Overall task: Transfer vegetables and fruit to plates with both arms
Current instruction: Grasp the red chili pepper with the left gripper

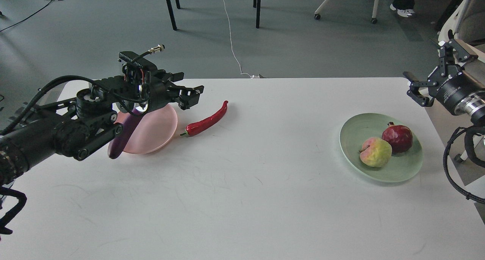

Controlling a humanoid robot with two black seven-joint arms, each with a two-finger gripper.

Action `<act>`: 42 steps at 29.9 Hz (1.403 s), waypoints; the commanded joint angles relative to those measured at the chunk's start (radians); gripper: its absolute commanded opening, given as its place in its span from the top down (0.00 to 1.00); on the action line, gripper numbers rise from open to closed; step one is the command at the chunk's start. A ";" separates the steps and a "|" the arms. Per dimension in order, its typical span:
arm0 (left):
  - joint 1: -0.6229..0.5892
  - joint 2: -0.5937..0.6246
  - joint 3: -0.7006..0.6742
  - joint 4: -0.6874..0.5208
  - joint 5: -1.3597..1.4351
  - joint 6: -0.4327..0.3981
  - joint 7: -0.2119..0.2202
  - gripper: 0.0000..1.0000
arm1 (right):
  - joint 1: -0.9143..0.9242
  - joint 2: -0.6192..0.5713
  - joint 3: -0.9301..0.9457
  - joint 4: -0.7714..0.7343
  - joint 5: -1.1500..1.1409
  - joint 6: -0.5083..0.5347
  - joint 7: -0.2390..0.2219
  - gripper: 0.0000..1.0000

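The purple eggplant lies across the left side of the pink plate, its lower tip over the rim; my left arm hides its cap end. My left gripper is open and empty, raised above the plate's far right edge, just left of the red chili pepper, which lies on the table. The dark red pomegranate and the yellow-pink peach-like fruit sit in the mint green plate at the right. My right gripper is open and empty beyond the table's right edge.
The white table spans the view. Chair and table legs and a white cable are on the grey floor behind it.
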 commanded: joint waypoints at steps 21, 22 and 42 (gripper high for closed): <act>0.025 -0.178 0.224 0.282 -0.012 0.048 -0.002 0.44 | -0.002 0.037 0.060 0.008 0.002 0.001 0.006 0.02; 0.026 -0.178 0.225 0.282 -0.011 0.048 0.000 0.48 | -0.002 0.037 0.060 0.008 0.002 0.001 0.006 0.02; -0.075 -0.020 0.197 -0.084 -0.414 0.038 -0.031 0.88 | -0.002 0.032 0.063 0.009 0.002 0.002 0.008 0.02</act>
